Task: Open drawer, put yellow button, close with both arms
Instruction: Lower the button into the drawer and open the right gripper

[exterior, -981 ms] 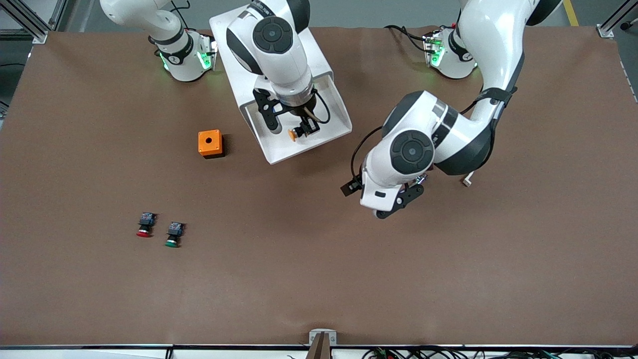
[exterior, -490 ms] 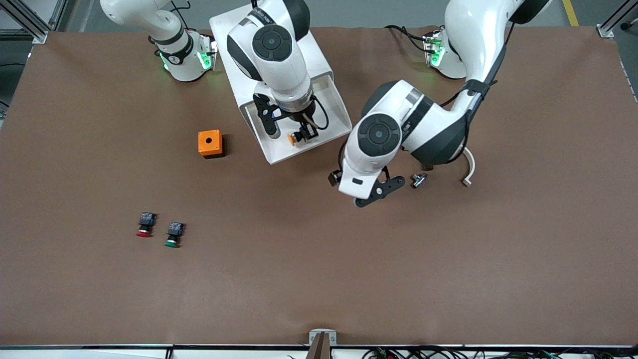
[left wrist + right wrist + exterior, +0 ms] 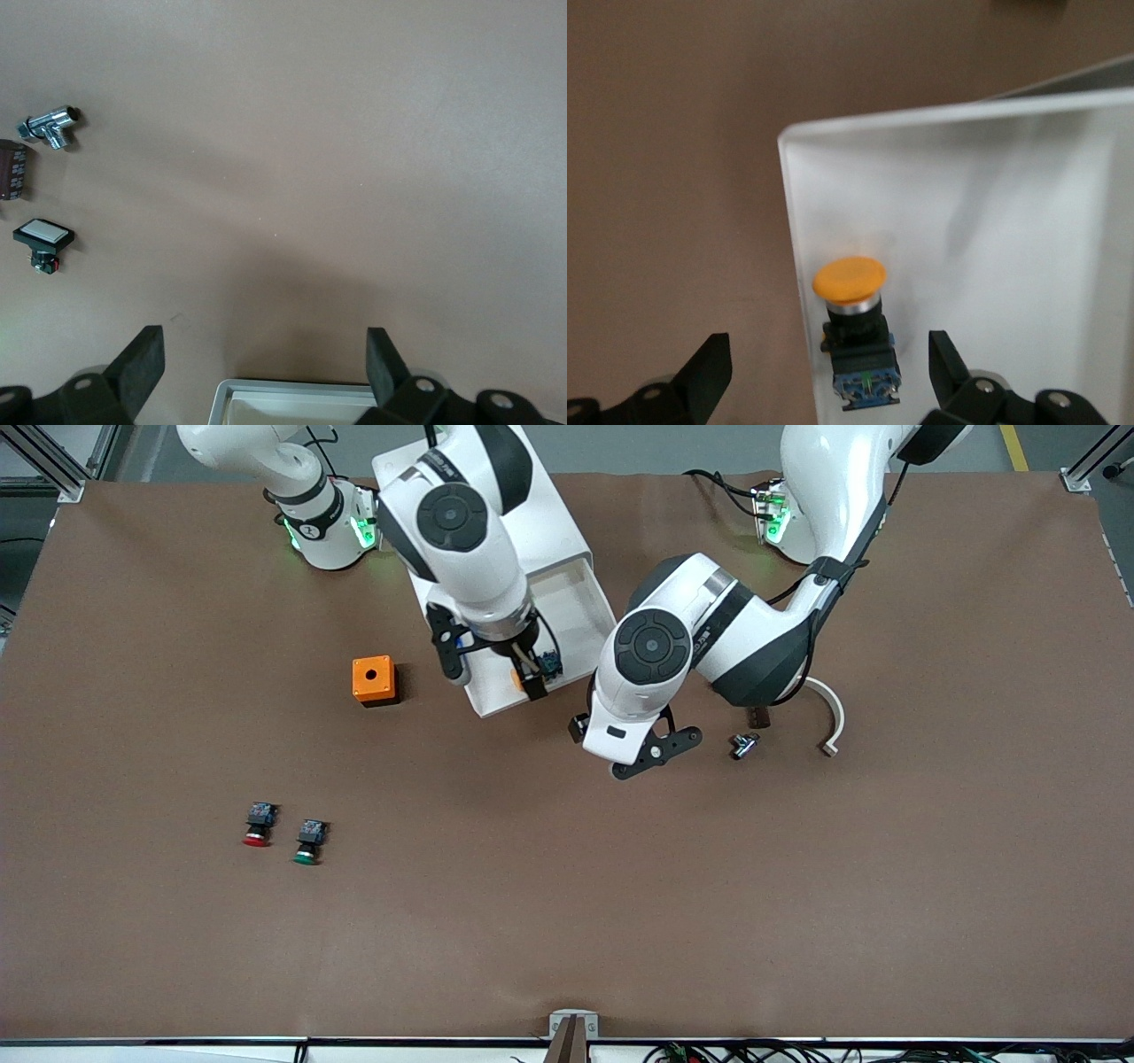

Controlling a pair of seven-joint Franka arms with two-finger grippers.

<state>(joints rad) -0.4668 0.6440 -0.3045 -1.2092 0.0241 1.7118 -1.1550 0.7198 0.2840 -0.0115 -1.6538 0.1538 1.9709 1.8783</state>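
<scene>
The drawer is the top one of the white cabinet and stands pulled out. The yellow button lies on its side in the drawer, right against the front wall. In the right wrist view the yellow button lies between the fingers without touching them, on the drawer's floor. My right gripper hangs open over it, also shown in its wrist view. My left gripper is open and empty over the table at the drawer's front corner; its own view shows the left gripper.
An orange box with a hole stands beside the cabinet toward the right arm's end. A red-capped button and a green-capped button lie nearer the camera. A chrome fitting, a brown block and a white curved piece lie by the left arm.
My right gripper has opened and let go of the yellow button, which now lies in the drawer. My left arm has moved a little closer to the drawer's front corner.
</scene>
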